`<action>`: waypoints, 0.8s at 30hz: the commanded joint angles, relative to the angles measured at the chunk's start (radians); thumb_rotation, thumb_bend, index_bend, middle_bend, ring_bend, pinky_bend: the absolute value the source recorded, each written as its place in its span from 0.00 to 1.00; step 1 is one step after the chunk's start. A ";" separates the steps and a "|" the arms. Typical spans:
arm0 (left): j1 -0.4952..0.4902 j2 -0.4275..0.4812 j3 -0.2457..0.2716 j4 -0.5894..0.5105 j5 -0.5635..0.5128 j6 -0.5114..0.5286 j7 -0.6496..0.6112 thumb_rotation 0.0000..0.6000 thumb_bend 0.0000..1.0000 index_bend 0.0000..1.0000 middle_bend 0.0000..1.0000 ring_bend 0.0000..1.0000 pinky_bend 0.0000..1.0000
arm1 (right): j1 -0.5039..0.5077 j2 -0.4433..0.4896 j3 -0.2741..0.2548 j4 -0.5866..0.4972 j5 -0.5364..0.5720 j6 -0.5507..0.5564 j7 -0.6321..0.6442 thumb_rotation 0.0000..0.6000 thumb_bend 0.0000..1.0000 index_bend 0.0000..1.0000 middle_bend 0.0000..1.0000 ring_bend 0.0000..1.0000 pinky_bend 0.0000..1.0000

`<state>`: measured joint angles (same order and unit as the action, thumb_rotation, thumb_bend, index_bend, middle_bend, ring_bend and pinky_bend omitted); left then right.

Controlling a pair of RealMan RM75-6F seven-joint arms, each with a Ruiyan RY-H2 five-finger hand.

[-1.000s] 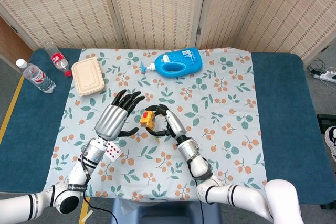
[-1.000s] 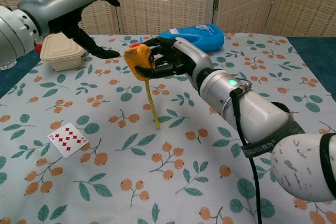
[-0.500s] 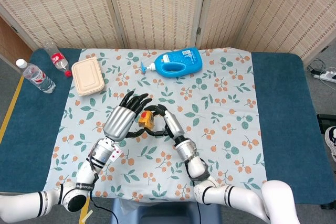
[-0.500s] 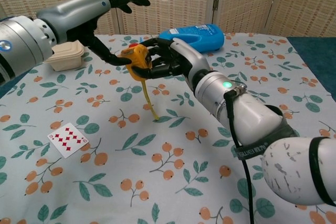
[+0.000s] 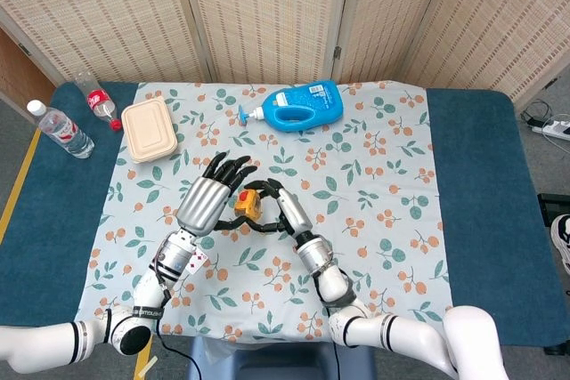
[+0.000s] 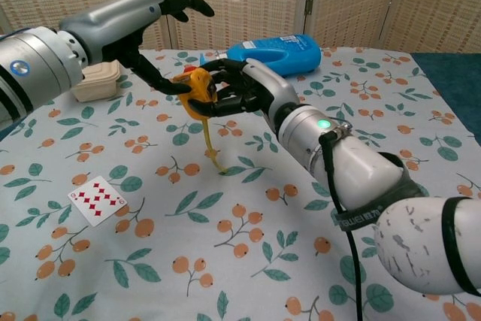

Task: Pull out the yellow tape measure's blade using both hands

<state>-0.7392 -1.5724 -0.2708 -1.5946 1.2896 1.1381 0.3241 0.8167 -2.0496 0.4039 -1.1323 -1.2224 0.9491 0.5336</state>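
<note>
My right hand [image 5: 287, 212] [image 6: 244, 89] grips the yellow tape measure [image 5: 248, 205] [image 6: 197, 98] above the floral cloth, near the table's middle. A short length of yellow blade [image 6: 210, 134] hangs from the case, and its bent tip reaches the cloth. On the case's left side my left hand [image 5: 207, 203] [image 6: 147, 26] has its fingers spread and arched over it. Its thumb tip lies right at the case's edge. I cannot tell whether it touches. It holds nothing.
A blue detergent bottle [image 5: 303, 104] [image 6: 275, 47] lies at the back. A beige lunch box [image 5: 148, 131] [image 6: 95, 80] sits back left, with two plastic bottles [image 5: 61, 129] beyond it. A playing card [image 5: 191, 258] [image 6: 95, 201] lies on the cloth [image 6: 248, 261] under my left forearm.
My left hand has moved right, up to the tape measure's case. My right hand has lowered a little, and the blade's tip now bends on the cloth.
</note>
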 commanded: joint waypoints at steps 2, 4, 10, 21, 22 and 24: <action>0.000 0.000 0.007 0.007 0.002 0.002 -0.008 1.00 0.35 0.22 0.12 0.17 0.00 | 0.000 0.000 0.001 0.002 0.003 -0.002 -0.004 1.00 0.36 0.65 0.54 0.36 0.00; 0.001 0.001 0.010 0.009 0.003 0.003 -0.010 1.00 0.37 0.23 0.13 0.17 0.00 | 0.000 0.000 0.001 0.003 0.004 -0.003 -0.006 1.00 0.36 0.65 0.54 0.36 0.00; 0.004 -0.002 0.016 0.020 0.013 0.017 -0.027 1.00 0.43 0.26 0.14 0.18 0.00 | 0.001 -0.005 0.003 0.009 0.011 -0.009 -0.013 1.00 0.36 0.65 0.54 0.36 0.00; 0.007 -0.001 0.027 0.033 0.024 0.025 -0.051 1.00 0.56 0.33 0.16 0.19 0.01 | 0.005 -0.010 0.009 0.017 0.019 -0.018 -0.021 1.00 0.36 0.65 0.54 0.36 0.00; 0.007 0.000 0.029 0.033 0.025 0.024 -0.051 1.00 0.56 0.34 0.16 0.20 0.01 | 0.006 -0.011 0.009 0.018 0.019 -0.018 -0.022 1.00 0.36 0.65 0.54 0.36 0.00; 0.007 0.000 0.032 0.035 0.027 0.023 -0.052 1.00 0.57 0.35 0.16 0.20 0.02 | 0.006 -0.013 0.010 0.019 0.021 -0.021 -0.021 1.00 0.36 0.65 0.54 0.36 0.00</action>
<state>-0.7324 -1.5724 -0.2395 -1.5598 1.3161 1.1615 0.2723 0.8230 -2.0623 0.4136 -1.1131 -1.2016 0.9282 0.5120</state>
